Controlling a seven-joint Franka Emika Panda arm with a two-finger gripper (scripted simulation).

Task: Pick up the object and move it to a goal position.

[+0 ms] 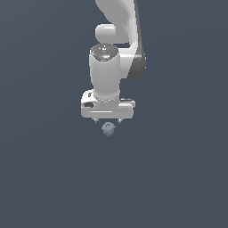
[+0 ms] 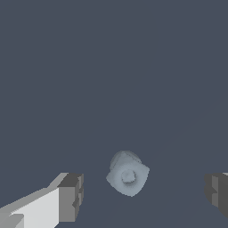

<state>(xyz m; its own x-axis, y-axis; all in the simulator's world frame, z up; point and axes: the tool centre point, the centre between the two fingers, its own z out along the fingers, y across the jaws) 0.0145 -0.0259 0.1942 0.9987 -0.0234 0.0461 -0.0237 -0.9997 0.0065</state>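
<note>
The object [image 1: 108, 129] is a small pale grey-blue knobbly lump on the dark surface. In the exterior view it lies just below the white gripper [image 1: 107, 121], between its two short fingertips. In the wrist view the object [image 2: 128, 174] sits between the two grey finger pads [image 2: 71, 196], closer to one than to the other [image 2: 217, 193]. The gripper [image 2: 144, 196] is open wide and touches nothing. The object stands apart from both pads.
The white Panda arm [image 1: 116, 26] rises behind the gripper to the top of the exterior view. The flat dark grey-blue surface [image 1: 44, 178] spreads around with nothing else showing on it.
</note>
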